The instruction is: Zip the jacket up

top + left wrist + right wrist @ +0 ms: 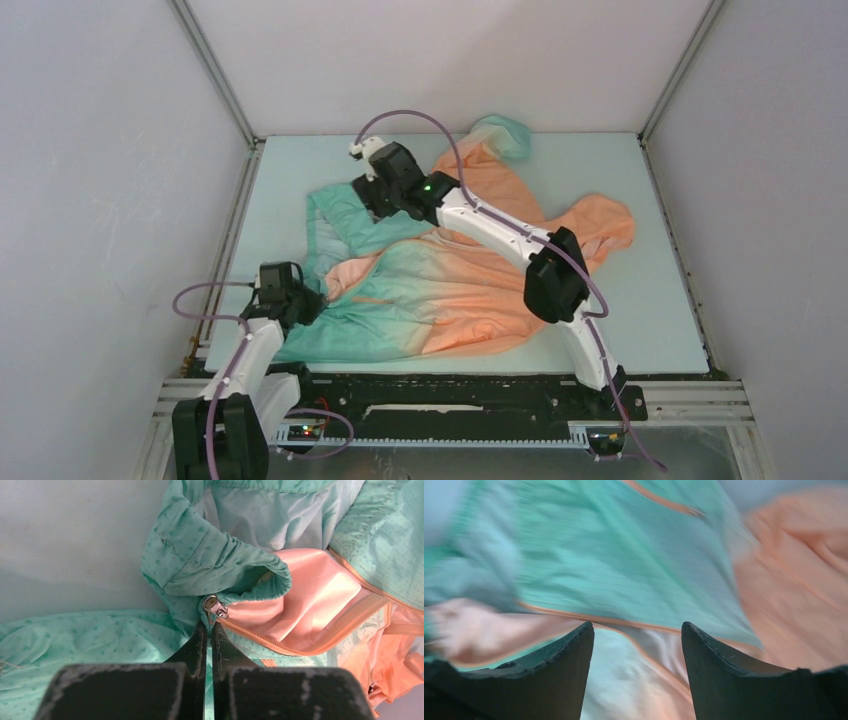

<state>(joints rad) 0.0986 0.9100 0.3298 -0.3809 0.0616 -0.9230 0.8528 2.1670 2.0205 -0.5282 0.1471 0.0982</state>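
Teal hem of the jacket sits pinched in the clenched left gripper, just below the zip slider — the right gripper, jaws spread, hangs over the jacket's teal panel.

Your left gripper sits low and near, jaws pressed together. Your right gripper reaches far and leftward, fingers spread apart.

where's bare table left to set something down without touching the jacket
Bare table lies at the far left corner, between the teal edge of the jacket and the left wall, and along the right side past the orange hood. The middle and near left are crowded with cloth, the left arm and the right arm.
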